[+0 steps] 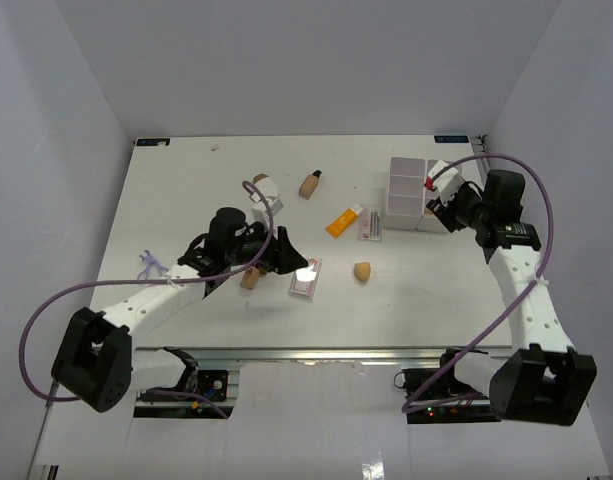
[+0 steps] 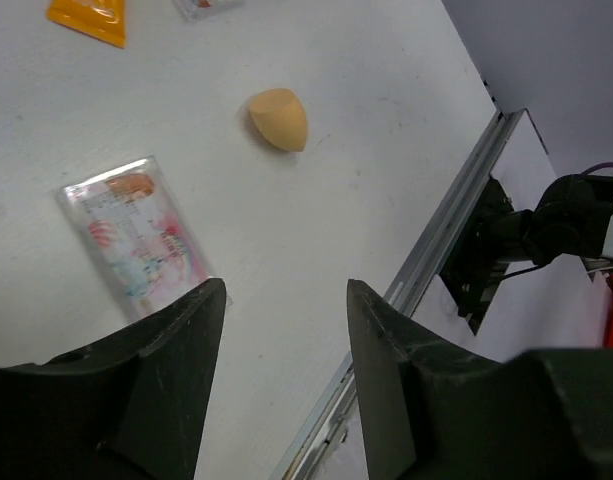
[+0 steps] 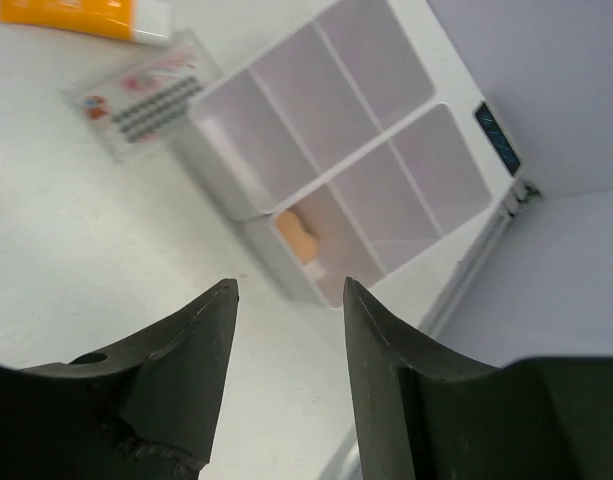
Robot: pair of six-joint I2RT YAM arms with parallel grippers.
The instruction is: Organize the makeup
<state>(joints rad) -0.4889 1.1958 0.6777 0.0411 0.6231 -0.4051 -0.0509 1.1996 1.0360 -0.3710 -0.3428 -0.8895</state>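
Note:
My left gripper is open and empty, well above the table beside a clear-pink palette. A tan egg-shaped sponge lies to its right. An orange white-capped tube and a second palette lie left of the white box. My right gripper is open and empty at the box's near right corner. One sponge sits in a box compartment. A tan dark-capped bottle and a white-and-brown oval piece lie at the back.
A small tan piece lies partly under my left arm. A purple scrap lies at the left. The table's metal front rail runs close to my left gripper. The right wall stands just beyond the box.

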